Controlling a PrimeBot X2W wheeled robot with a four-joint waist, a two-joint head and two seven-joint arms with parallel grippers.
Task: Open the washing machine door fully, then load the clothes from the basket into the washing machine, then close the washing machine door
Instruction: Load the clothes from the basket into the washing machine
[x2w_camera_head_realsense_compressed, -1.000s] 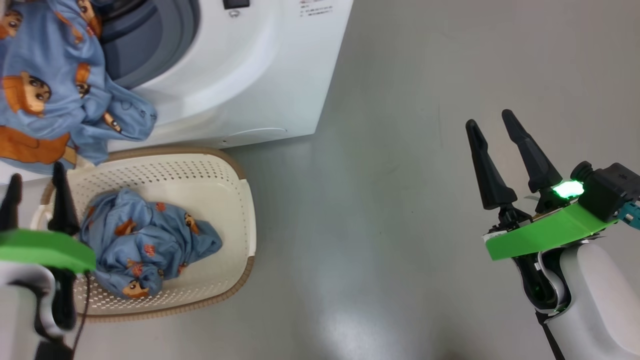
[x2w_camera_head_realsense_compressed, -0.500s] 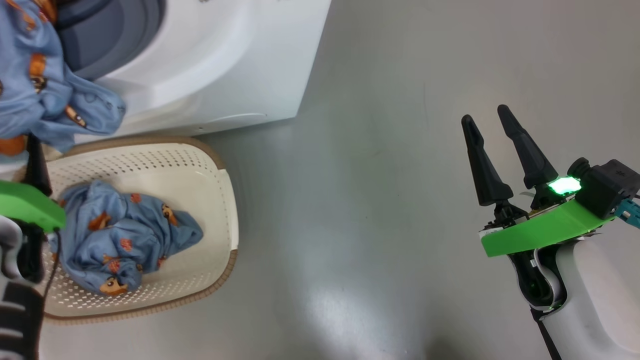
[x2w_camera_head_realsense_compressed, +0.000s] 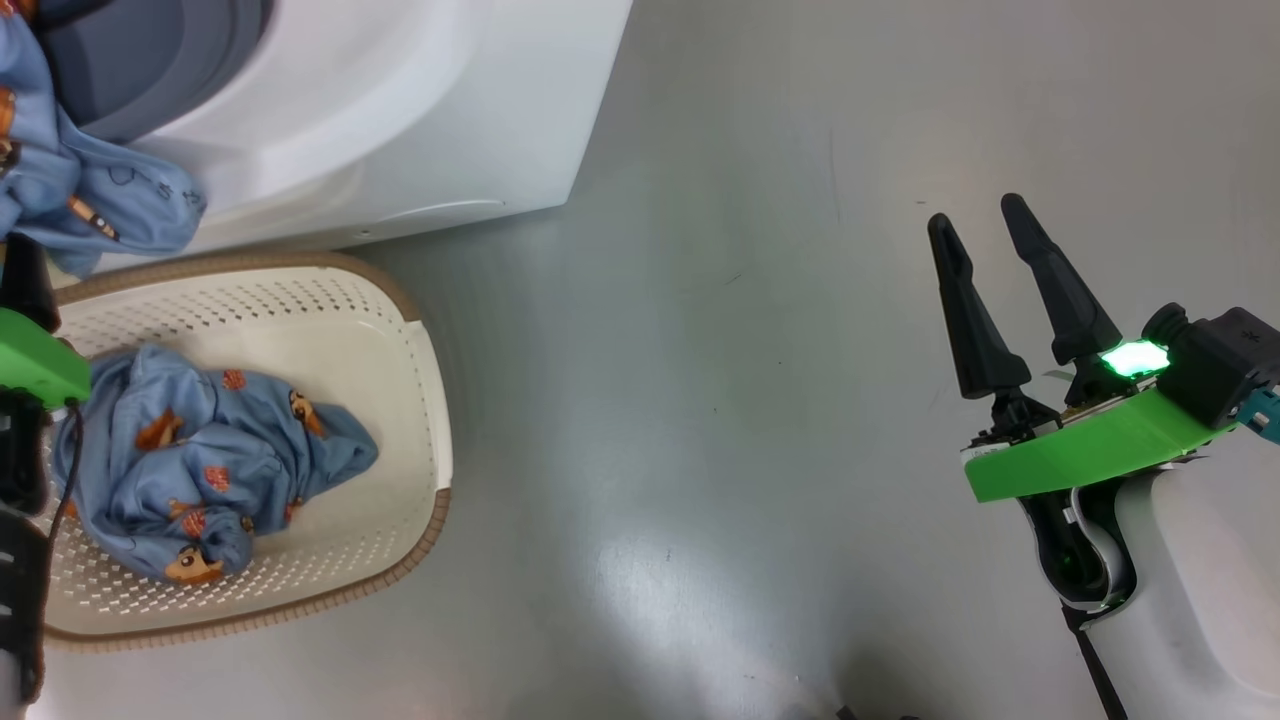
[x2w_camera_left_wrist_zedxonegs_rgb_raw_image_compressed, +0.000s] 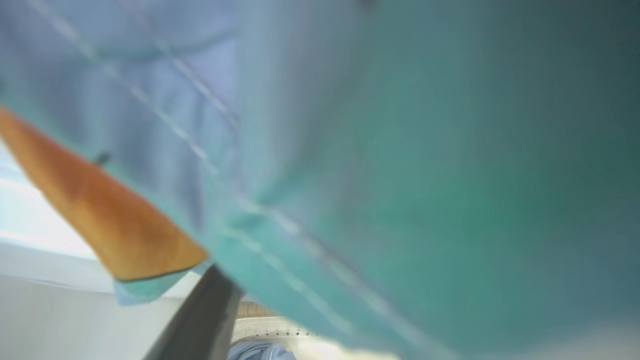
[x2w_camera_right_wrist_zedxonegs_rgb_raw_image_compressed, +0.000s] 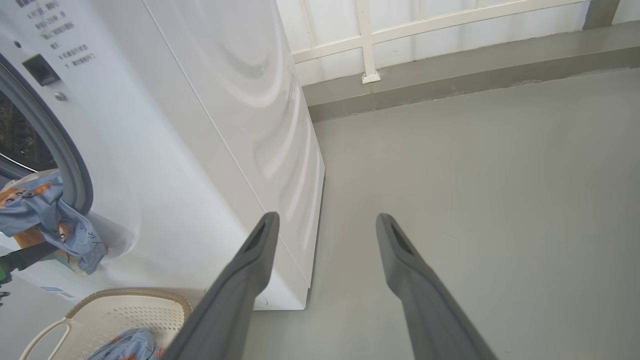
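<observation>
Hovering right pincer (x2w_camera_head_realsense_compressed: 976, 211) (spread wide)

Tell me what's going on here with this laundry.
The robot is midway through loading the washing machine. One light-blue garment hangs out over the lip of the drum opening. The left claw sits just below it, with the fabric draped right across its wrist camera. A second garment lies bunched in the basket on the floor in front of the machine. The right claw is open and empty, off to the side above the floor.
</observation>
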